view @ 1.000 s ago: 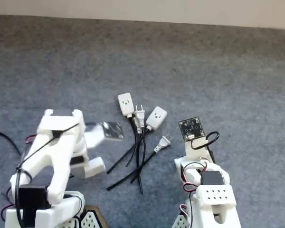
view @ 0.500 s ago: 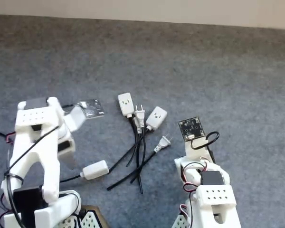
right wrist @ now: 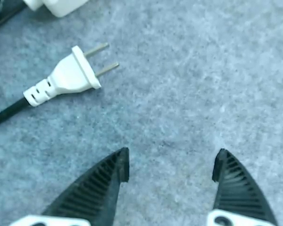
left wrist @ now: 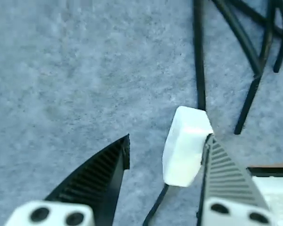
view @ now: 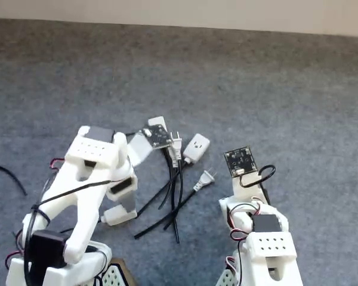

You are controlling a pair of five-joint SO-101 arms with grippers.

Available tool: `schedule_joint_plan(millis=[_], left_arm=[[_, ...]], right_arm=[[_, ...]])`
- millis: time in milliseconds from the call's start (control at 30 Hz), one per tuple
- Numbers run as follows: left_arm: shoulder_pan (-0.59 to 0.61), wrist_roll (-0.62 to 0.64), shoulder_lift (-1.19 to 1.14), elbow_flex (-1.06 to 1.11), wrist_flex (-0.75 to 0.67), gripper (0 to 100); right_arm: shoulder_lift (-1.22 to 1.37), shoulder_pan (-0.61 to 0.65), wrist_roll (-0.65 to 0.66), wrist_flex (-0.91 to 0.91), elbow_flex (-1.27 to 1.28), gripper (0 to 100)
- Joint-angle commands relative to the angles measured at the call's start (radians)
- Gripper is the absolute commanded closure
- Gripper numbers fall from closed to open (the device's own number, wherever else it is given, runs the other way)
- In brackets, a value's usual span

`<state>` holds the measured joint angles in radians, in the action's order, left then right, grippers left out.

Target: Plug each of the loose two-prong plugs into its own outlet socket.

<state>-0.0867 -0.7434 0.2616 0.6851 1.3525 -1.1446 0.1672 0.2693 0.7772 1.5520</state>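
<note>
Black cables tangle on the grey carpet. One two-prong plug (view: 175, 143) lies among them and another plug (view: 206, 177) (right wrist: 68, 75) lies apart to the right. A white outlet socket (view: 197, 147) rests beside them, and a second socket (view: 156, 123) is partly hidden behind the left arm's wrist. A third white socket (view: 118, 215) (left wrist: 185, 143) lies near the left arm's base. My left gripper (left wrist: 167, 140) is open around it, and the socket touches one finger. My right gripper (right wrist: 172, 151) is open over bare carpet, a little short of the apart plug.
The right arm (view: 262, 238) sits folded low at the front right, its wrist board (view: 240, 162) just right of the plugs. Open carpet (view: 274, 89) stretches behind and to both sides. A wall edge runs along the far back.
The left arm swung out to the left, then back right and forward over the cables and the near white socket. The right arm and the plugs have not moved.
</note>
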Motion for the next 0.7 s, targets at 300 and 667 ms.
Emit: schedule_joint_plan(millis=[300, 667], left_arm=[[0.245, -0.117, 0.021, 0.053, -0.216, 74], [0.553, -0.262, 0.019, -0.101, -0.218, 74]], right_arm=[[-0.015, 0.012, 0.012, -0.016, -0.002, 72.1], [-0.015, 0.012, 0.011, -0.016, -0.002, 72.1]])
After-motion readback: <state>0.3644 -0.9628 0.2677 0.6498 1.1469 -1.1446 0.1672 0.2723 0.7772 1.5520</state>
